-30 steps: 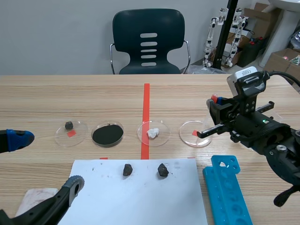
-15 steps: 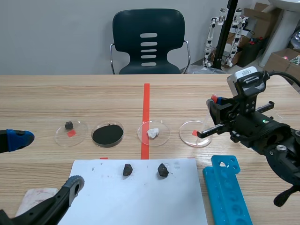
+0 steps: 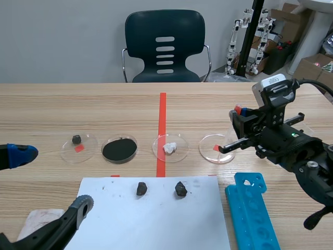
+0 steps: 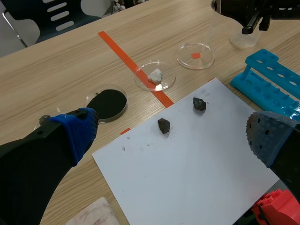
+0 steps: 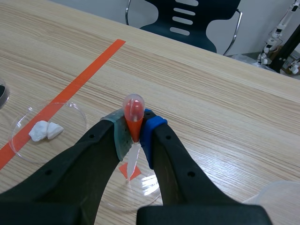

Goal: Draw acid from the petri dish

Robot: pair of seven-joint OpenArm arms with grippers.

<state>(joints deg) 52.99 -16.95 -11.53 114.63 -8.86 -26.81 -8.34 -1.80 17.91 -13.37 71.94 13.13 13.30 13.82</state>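
My left gripper [image 3: 49,179] sits at the near left, fingers spread wide with nothing in them, by the white paper sheet [image 3: 156,221]. Two small dark rock chunks [image 3: 142,188] lie on the sheet's far edge. Right of the red tape line is the clear round plastic petri dish [image 3: 209,143], the rightmost in the row of dishes. My right gripper [image 5: 134,135] is clamped on a red-bulbed plastic dropper [image 5: 133,108], tip pointing down over that dish; can't tell if it touches. A blue plastic tube rack [image 3: 251,208] lies near right.
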